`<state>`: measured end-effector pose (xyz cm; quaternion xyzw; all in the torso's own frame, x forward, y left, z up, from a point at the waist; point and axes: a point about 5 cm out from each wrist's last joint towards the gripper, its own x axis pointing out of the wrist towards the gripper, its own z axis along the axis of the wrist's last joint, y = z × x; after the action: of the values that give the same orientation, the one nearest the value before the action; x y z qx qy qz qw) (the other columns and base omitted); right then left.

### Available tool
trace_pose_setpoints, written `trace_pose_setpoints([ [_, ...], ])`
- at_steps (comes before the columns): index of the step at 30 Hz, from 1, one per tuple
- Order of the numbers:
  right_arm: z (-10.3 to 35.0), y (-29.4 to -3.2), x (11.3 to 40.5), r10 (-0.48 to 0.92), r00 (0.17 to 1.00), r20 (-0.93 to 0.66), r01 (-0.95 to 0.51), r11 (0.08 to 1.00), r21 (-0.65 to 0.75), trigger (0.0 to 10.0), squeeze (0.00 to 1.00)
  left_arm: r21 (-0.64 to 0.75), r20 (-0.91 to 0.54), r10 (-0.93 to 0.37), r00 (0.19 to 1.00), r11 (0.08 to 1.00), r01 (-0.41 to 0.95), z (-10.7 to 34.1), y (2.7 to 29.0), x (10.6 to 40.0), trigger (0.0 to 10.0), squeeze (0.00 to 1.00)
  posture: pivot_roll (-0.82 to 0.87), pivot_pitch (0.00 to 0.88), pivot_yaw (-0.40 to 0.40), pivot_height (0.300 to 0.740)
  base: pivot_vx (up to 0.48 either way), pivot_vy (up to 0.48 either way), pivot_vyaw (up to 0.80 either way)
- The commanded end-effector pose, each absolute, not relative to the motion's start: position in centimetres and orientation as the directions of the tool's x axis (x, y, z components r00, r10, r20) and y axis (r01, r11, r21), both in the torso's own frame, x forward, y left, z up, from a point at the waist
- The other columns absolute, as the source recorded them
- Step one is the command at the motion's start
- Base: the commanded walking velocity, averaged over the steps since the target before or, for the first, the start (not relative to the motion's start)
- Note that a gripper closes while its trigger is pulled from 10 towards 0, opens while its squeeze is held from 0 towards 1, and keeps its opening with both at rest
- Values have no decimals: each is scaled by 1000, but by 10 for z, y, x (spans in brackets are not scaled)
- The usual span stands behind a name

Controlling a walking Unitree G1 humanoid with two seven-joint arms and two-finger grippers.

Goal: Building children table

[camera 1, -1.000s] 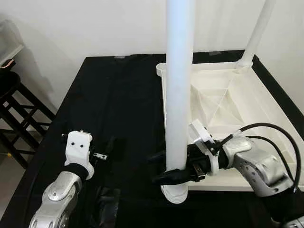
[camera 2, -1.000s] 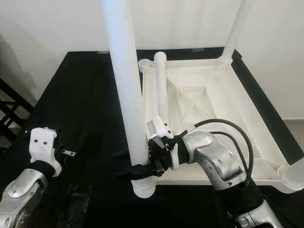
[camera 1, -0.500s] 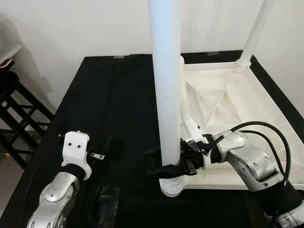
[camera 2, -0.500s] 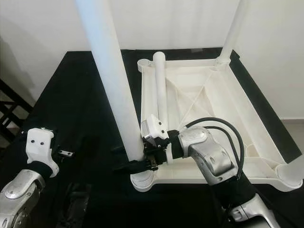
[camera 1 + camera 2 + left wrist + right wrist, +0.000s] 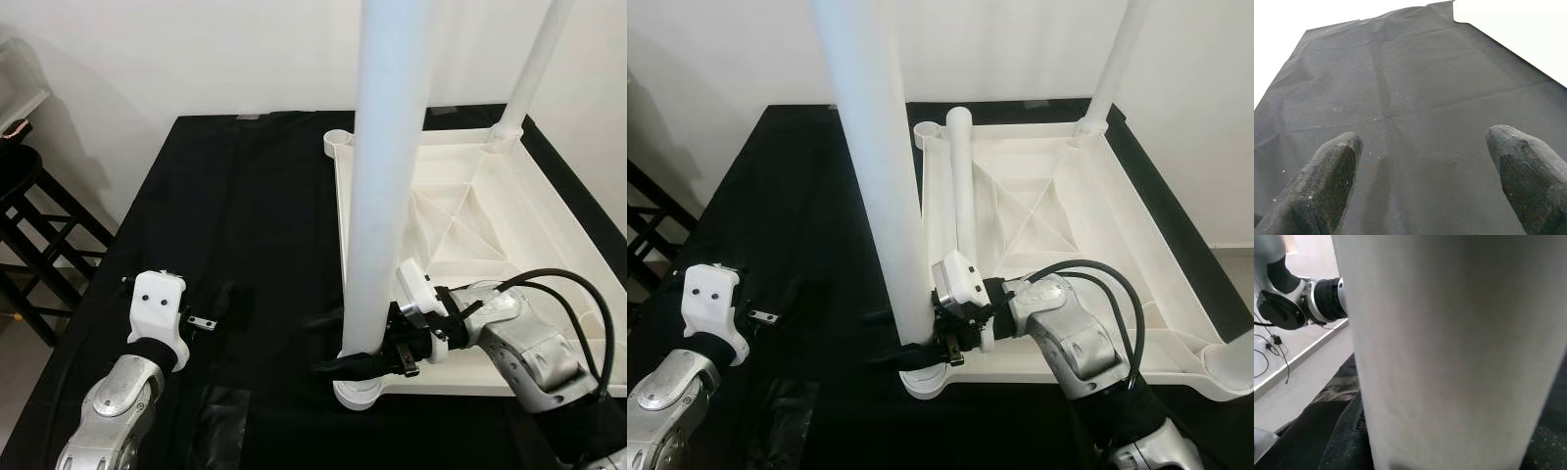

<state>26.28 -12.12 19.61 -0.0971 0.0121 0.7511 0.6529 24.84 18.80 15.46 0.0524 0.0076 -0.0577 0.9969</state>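
Right gripper [image 5: 345, 364]: black fingers clamped around the base of the white table leg [image 5: 387, 176], just above the corner socket [image 5: 359, 394].
Leg axis: long axis nearly upright, top leaning slightly toward the robot's right, lower end at the near-left corner of the tabletop [image 5: 549, 235].
Leg look: smooth, round, plain white tube, thick, running out of view overhead.
Tabletop: white, upside down on the black cloth [image 5: 235, 215], ribbed underside facing up; a second leg [image 5: 534, 69] stands at the far corner, a third leg [image 5: 963, 186] lies along its left edge.
Left gripper [image 5: 1422, 181]: fingers spread apart, holding nothing, hovering over the cloth to the left, well apart from the tabletop.
Surroundings: dark stool [image 5: 24, 235] at far left.
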Motion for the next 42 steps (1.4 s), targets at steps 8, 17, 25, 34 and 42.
trace_pose_setpoints([
  [8,159,-136,268,966,-110,-234,-993,-94,77,10000,0,138,-35,-99,994,985,103,158,196,241,10000,0,13,201,40,740,0,0,0],
  [17,153,-143,264,956,-125,-266,-991,-106,84,10000,0,149,-43,-96,994,984,101,159,201,240,10000,0,16,218,54,740,0,0,0],
  [25,149,-147,265,935,-130,-331,-992,-120,48,10000,0,160,-42,-94,995,982,100,163,204,241,10000,0,30,222,56,740,0,0,0],
  [34,159,-145,260,951,-20,-309,-1000,-25,-13,10000,0,157,-42,-97,994,982,102,162,202,243,10000,0,7,219,56,740,0,0,0],
  [42,160,-139,254,916,285,-283,-954,300,11,10000,0,153,-29,-93,995,983,96,164,202,246,10000,0,-10,213,28,740,0,0,0],
])
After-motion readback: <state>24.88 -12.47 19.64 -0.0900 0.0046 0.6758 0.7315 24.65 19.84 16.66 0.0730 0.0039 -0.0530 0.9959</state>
